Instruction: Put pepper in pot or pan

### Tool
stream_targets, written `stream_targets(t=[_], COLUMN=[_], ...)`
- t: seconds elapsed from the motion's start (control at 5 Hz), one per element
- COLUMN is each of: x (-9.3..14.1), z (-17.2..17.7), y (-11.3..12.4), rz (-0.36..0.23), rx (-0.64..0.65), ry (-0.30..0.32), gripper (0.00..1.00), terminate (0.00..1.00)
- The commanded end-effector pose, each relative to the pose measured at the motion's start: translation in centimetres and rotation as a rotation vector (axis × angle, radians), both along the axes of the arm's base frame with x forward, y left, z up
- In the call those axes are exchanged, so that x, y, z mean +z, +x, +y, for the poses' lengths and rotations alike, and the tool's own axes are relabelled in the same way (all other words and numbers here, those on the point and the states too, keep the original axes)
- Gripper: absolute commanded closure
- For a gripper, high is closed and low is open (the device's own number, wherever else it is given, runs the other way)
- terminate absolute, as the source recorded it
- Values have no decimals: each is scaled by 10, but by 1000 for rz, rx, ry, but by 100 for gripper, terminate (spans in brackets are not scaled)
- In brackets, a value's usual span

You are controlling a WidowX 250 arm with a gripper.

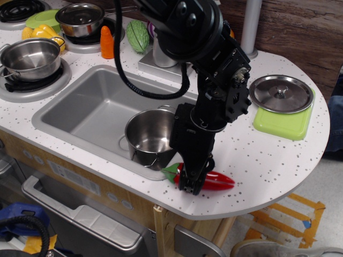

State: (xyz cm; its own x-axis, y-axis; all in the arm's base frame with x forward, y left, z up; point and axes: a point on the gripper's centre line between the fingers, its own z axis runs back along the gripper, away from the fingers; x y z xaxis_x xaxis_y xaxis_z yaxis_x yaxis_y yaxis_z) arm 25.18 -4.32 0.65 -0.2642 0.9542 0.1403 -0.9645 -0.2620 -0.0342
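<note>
Where the speckled counter (257, 160) meets the front right corner of the sink (91, 115), lies flat the red pepper (217, 181), long axis running roughly left to right, green stem end toward the sink rim, pointed tip aimed right and slightly toward the counter's front edge. Planted over its middle, the black gripper (191, 183), fingers down on either side of the pepper; cannot tell whether clamped or merely straddling, with the jaw gap hidden by the gripper body. Just beside the stem, inside the sink's right end, stands upright the deep steel pot (151, 136), open and shiny, its near loop handle close to the pepper's green end. Blocking part of the pot's right rim: the dark arm (206, 107) reaching down from above. Farther right, well apart, a round steel lid (282, 93) on a lime-green board (281, 124). At far left, a rounded steel pot (29, 58) on a burner; behind it a smaller pot (80, 19), an orange cone (107, 43) and a green ridged vegetable (138, 36). Faucet base largely visible beside the arm.
</note>
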Motion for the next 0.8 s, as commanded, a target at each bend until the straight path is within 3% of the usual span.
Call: stream_targets(t=[0.0,0.4,0.6], x=[5,40,49], z=[1,47,73], y=[3,26,43], rz=[-46,-89,-144], rx=[4,-127,-195], ry=[12,123,218], gripper=[100,100,100], terminate=[0,0,0])
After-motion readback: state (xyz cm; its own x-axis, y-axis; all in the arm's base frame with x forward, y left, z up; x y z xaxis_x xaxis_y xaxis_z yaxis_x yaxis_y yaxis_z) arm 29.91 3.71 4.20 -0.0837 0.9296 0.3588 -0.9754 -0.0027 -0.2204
